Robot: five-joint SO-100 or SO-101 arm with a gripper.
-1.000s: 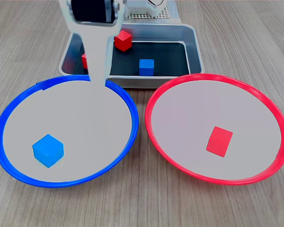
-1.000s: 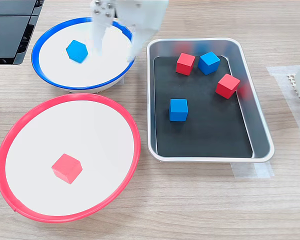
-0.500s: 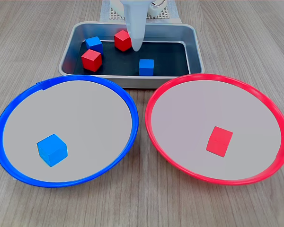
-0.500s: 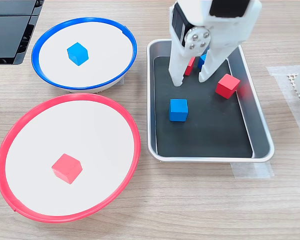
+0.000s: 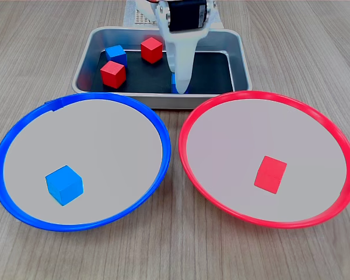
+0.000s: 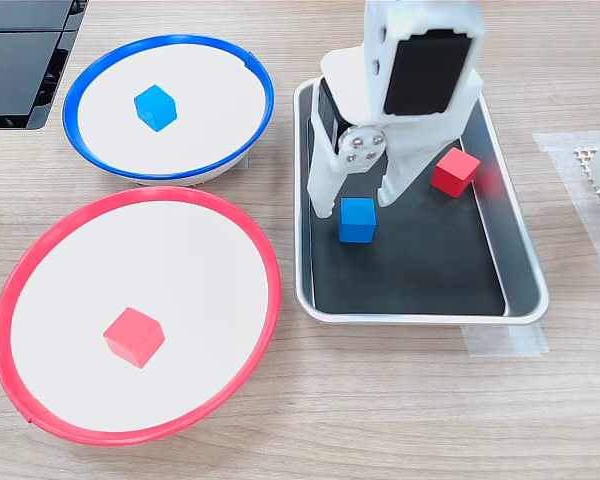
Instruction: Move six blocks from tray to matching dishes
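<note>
Over the tray [image 6: 520,290], my end effector [image 6: 356,200] hangs spread wide and empty, straddling a blue block [image 6: 357,219] on the black floor. I'd lower squarely, centre it, then close before lifting toward the blue-rimmed dish [image 6: 85,150].

Tool [image 6: 355,198] spread above blue block [image 6: 357,220], tray [image 6: 525,290]

Setting: a lab-style robot test bench is being shown. A wood-grain tabletop [image 6: 400,400] is being used as the work surface; clear tape [image 6: 505,340] is being seen fixing the tray [image 6: 420,310]; a dark device [image 6: 20,50] is being kept at the edge.
</note>
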